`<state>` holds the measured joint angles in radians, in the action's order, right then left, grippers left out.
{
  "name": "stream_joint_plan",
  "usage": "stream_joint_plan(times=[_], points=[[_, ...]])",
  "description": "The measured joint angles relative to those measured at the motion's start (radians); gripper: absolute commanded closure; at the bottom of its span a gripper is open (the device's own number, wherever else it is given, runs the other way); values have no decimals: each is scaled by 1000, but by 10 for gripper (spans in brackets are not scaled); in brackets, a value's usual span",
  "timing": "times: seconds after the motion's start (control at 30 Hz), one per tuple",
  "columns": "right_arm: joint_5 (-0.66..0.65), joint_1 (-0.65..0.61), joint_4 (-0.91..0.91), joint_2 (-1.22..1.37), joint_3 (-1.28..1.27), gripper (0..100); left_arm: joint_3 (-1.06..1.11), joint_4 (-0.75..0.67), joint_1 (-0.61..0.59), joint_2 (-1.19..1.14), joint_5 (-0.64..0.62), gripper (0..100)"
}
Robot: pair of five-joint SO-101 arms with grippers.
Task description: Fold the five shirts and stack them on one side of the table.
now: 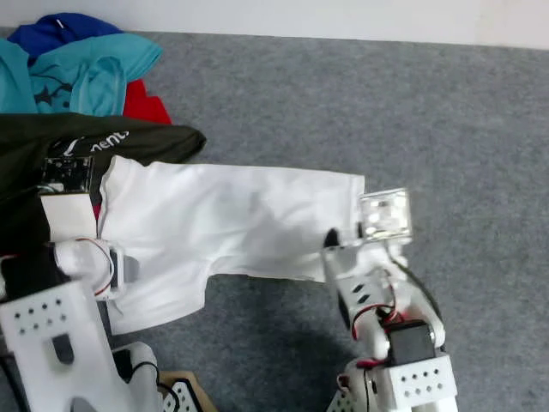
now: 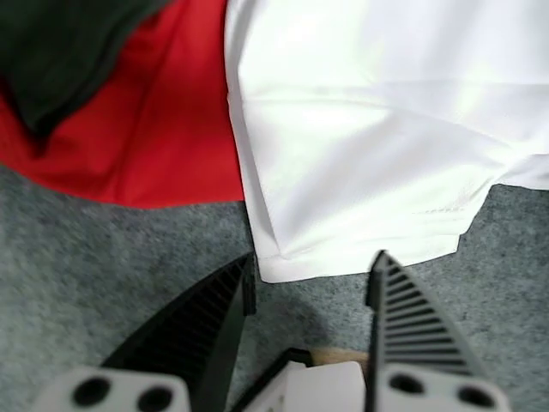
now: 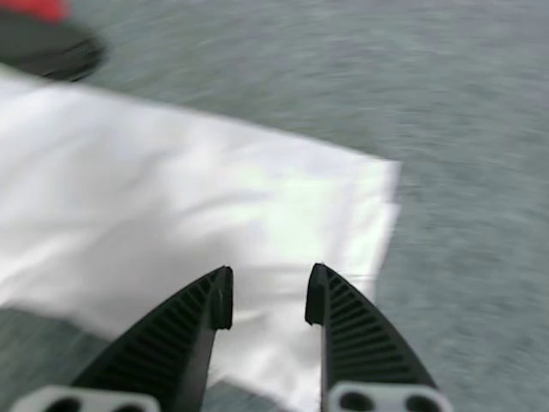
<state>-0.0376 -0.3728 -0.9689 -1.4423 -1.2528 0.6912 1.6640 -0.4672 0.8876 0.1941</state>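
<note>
A white shirt (image 1: 232, 223) lies flat across the middle of the grey table, folded into a long band. My left gripper (image 2: 310, 283) stands open just short of the white shirt's (image 2: 360, 129) sleeve edge, with nothing between its fingers. My right gripper (image 3: 270, 287) is open low over the hem end of the white shirt (image 3: 171, 172); from above, the right gripper (image 1: 333, 240) sits at the shirt's right end. At the back left are a dark shirt (image 1: 86, 142), a red shirt (image 1: 146, 105), a teal shirt (image 1: 86, 69) and a blue shirt (image 1: 60, 33), all loosely heaped.
Bare grey table surface (image 1: 446, 112) spreads over the right half and the back. The red shirt (image 2: 163, 120) and dark shirt (image 2: 60, 43) lie beside the white sleeve. A small wooden piece (image 1: 180, 382) shows at the front edge between the arm bases.
</note>
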Motion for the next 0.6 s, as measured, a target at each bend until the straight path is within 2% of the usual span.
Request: stream_joint_plan(times=[0.07,0.17,0.3,0.6], points=[[0,-81,-32,0,11,851,0,-5,-12,-46,-31,805],[0,-130,-37,0,11,851,0,-5,-37,-117,-44,763],[0,-138,-23,-5,-11,851,29,-32,-78,-195,-49,698],[0,-138,137,3,-184,851,247,-207,-87,-233,-49,694]])
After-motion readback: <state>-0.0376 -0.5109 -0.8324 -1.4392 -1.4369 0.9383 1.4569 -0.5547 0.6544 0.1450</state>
